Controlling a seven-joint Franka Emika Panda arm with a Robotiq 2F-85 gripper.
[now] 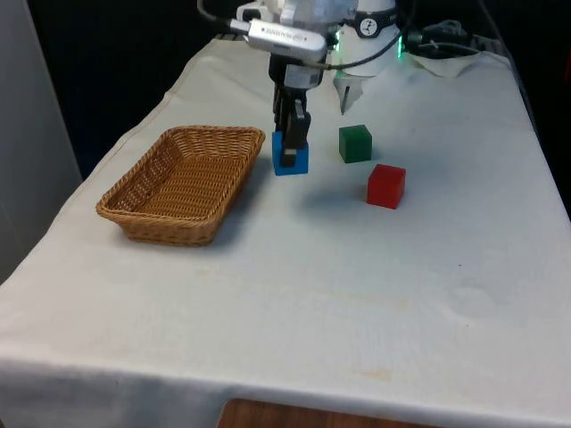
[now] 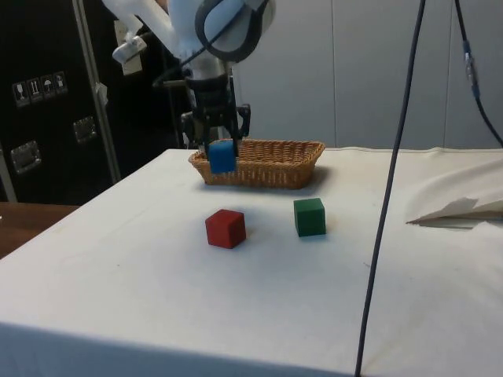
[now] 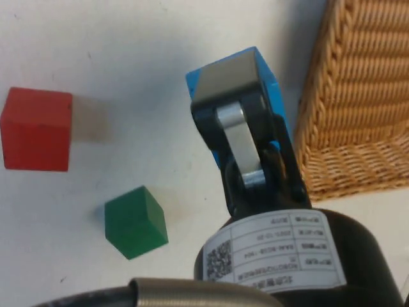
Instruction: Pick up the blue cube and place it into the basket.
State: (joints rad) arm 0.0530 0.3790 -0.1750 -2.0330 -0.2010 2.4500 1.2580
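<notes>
My gripper is shut on the blue cube and holds it a little above the white cloth. The cube hangs just beside the wicker basket's long side, on the front view's right of it. From the side, the blue cube hangs in my gripper in front of the basket, outside its rim. In the wrist view one finger lies across the blue cube, with the basket close beside it. Nothing lies in the basket.
A green cube and a red cube rest on the cloth to the front view's right of the gripper. A black cable hangs down in the side view, close to that camera. Crumpled cloth lies near the robot's base.
</notes>
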